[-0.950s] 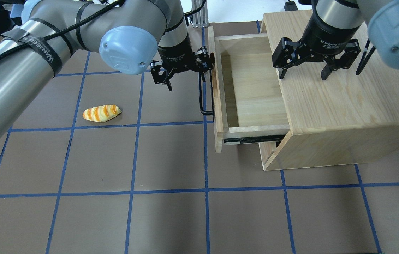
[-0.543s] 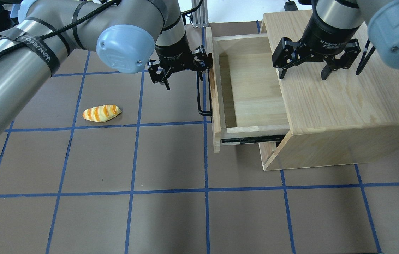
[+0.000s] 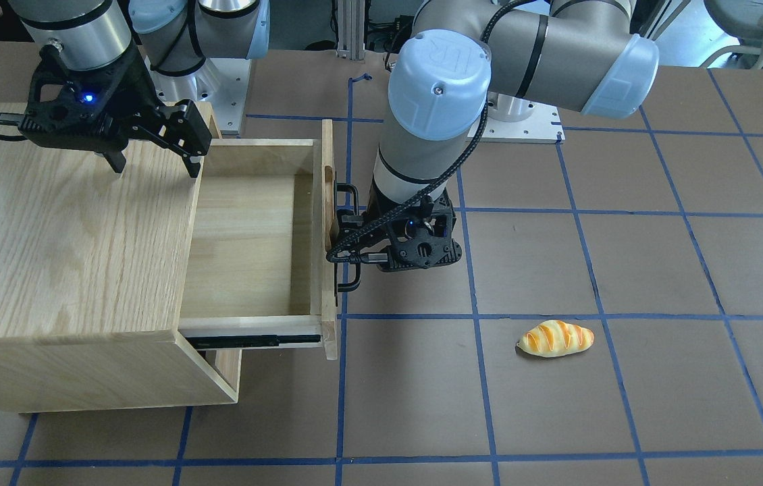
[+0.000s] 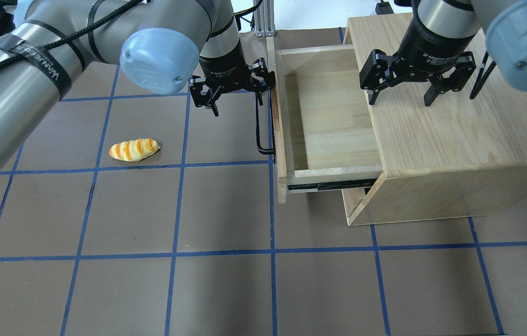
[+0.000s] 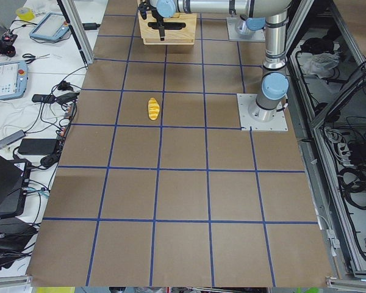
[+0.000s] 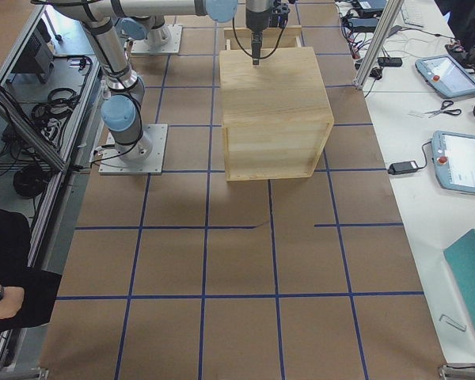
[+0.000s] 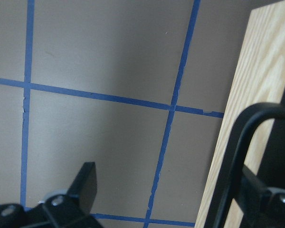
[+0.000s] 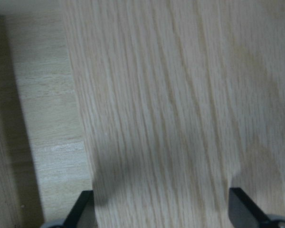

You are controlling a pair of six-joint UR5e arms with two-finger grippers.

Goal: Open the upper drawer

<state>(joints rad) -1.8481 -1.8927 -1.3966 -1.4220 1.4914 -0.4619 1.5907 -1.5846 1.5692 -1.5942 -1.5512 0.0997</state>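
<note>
In the front-facing view, the upper drawer (image 3: 246, 236) is seen drawn well out of the cabinet (image 3: 64, 236). It is shallow, of light oak, with a bar handle on its front panel. In the overhead view, its black bar handle (image 4: 258, 126) is straddled by the spread fingers of the left gripper (image 4: 240, 95). The right gripper (image 4: 402, 99) is held open over the cabinet top.

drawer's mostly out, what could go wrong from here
1. The left hand is open, and just one finger seems hooked behind the handle, not clamped on it; it may slip off.
2. The upper drawer is far out along its slide; more pulling may hit the stop and drag the cabinet. The right hand is open over its top, but I cannot tell if it presses down.
</note>
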